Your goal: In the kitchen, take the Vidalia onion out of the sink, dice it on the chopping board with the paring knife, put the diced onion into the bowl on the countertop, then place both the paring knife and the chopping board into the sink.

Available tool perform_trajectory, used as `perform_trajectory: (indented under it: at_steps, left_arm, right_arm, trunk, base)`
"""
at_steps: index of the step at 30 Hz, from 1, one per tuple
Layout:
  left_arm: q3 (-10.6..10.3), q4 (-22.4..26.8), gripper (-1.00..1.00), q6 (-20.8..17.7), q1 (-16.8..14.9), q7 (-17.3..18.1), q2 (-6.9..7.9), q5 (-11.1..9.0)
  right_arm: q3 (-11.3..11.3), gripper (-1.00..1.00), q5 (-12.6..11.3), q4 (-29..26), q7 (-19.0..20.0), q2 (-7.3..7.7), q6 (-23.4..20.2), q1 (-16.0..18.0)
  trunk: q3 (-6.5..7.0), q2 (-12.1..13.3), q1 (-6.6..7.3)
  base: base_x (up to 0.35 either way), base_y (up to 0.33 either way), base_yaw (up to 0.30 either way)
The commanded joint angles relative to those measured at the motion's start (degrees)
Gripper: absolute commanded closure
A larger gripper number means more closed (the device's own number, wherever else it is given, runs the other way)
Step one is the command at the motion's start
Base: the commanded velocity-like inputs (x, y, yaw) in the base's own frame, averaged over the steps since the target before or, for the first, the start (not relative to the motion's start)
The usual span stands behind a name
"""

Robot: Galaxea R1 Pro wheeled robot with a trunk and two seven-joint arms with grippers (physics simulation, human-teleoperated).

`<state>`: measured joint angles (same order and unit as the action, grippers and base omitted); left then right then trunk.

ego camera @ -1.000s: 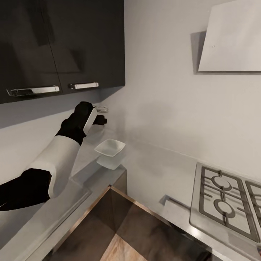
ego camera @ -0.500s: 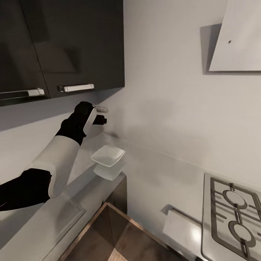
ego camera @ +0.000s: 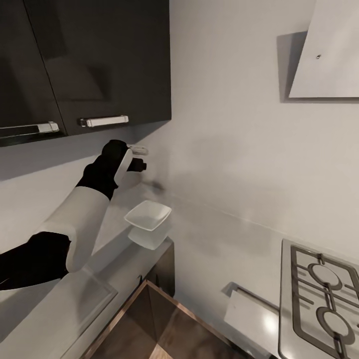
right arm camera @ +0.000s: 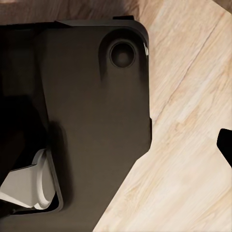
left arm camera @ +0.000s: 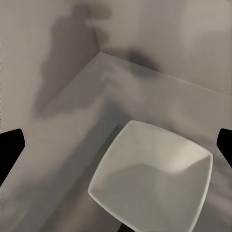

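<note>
The white square bowl point(ego camera: 148, 215) rests on the light-grey countertop point(ego camera: 70, 309) close to the corner of the walls. My left gripper point(ego camera: 141, 157) hangs open above and behind the bowl, near the back wall, and holds nothing. In the left wrist view the bowl point(left arm camera: 154, 179) lies below, with dark fingertips point(left arm camera: 10, 147) far apart at the picture's edges. One dark fingertip point(right arm camera: 225, 144) of my right gripper sits at the edge of the right wrist view, over wooden floor. The onion, chopping board, paring knife and sink are out of view.
Dark wall cabinets point(ego camera: 89, 60) with chrome handles hang over the counter. A gas hob point(ego camera: 321, 294) is set into the counter run at the right, under a white hood point(ego camera: 329, 55). My dark base point(right arm camera: 92, 111) stands on wooden floor point(right arm camera: 193, 159).
The head camera has swung, so the hob slid right and the bowl shifted slightly left and down in the picture. My left arm keeps its pose.
</note>
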<state>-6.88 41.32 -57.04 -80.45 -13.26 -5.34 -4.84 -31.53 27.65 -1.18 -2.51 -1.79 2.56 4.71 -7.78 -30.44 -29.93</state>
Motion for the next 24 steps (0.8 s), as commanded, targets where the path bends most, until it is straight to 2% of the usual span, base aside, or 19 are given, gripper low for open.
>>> perform_trajectory:
  at_steps: [1, 14, 24]
  left_arm:
    - [-0.2, 0.0, -1.0, -0.2, -0.1, -0.5, 0.09, -0.5]
    - [-0.2, 0.0, -1.0, -0.2, -0.1, -0.5, 0.88, -0.5]
    - [-0.2, 0.1, -1.0, -0.2, -0.1, -0.5, 1.1, -0.5]
  right_arm:
    - [-0.5, -1.0, 0.6, 0.0, -0.2, -0.02, 0.2, 0.0]
    - [-0.5, -1.0, 0.6, 0.0, -0.2, -0.09, 0.2, 0.0]
    - [-0.5, -1.0, 0.6, 0.0, -0.2, -0.07, 0.2, 0.0]
  trunk:
    - [-0.11, -0.1, -0.03]
    - [-0.11, -0.1, -0.03]
    - [-0.11, -0.1, -0.03]
  base:
    - [0.041, 0.0, 0.0]
    - [0.149, 0.0, 0.0]
    - [0.041, 0.0, 0.0]
